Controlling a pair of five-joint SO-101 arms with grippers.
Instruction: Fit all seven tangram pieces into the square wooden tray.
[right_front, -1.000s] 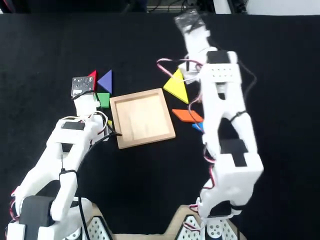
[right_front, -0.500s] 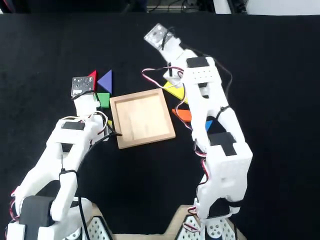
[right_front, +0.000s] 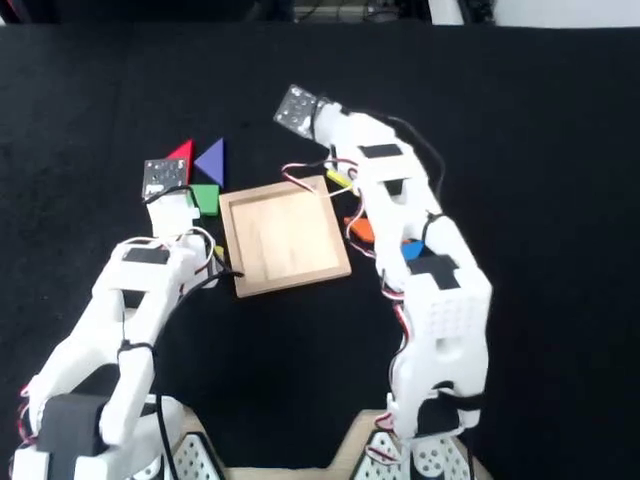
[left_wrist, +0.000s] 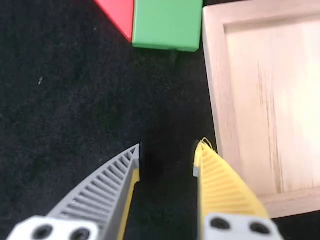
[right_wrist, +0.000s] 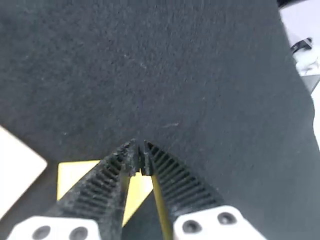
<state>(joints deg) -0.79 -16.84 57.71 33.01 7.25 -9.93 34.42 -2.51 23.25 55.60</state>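
The square tray (right_front: 285, 235) lies empty at the high view's centre. The pieces look thin, stiff and light, so pinch them across opposite edges. Your left gripper (left_wrist: 167, 155) is spread beside the tray wall, near the green square (left_wrist: 167, 22). Your right gripper (right_wrist: 140, 152) is clenched, empty. Its wrist view shows the yellow triangle (right_wrist: 75, 177), which the arm mostly covers from above.

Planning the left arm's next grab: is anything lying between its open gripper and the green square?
Nothing visible: just bare black cloth between the left gripper and the green square. The tray wall runs alongside, off that line.
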